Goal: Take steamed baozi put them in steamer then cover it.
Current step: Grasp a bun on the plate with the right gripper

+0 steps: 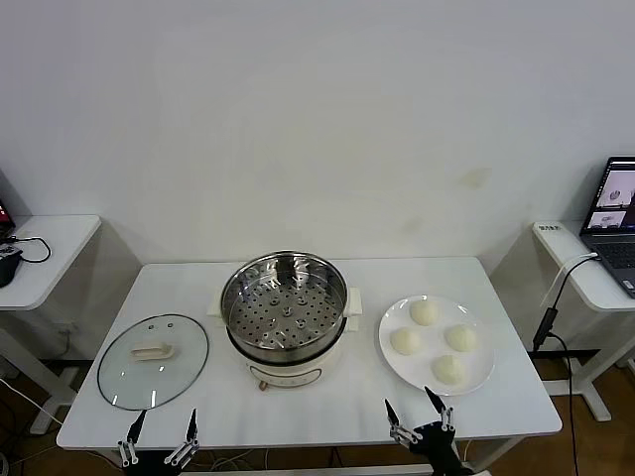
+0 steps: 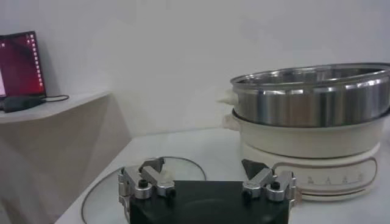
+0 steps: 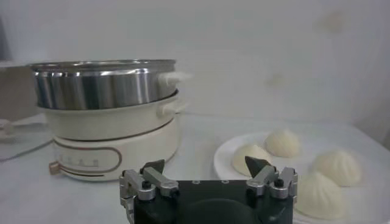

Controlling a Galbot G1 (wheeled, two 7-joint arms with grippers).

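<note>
Arms are cut off at the bottom edge; we see only left gripper (image 1: 159,431) and right gripper (image 1: 417,416), fingers apart, empty. Steamer (image 1: 286,315) sits uncovered at centre, cover (image 1: 153,361) lower left, baozi (image 1: 437,340) lower right.

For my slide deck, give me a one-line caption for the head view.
Open steamer between glass lid and plate of four baozi, both open grippers waiting.

Lab room, bare white wall (image 1: 317,119), desks, laptop (image 1: 617,213)

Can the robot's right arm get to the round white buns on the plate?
Probably yes. The right gripper, open, sits at the table's near edge right before the flat white plate, and nothing stands between it and the four off-white dough buns.
</note>
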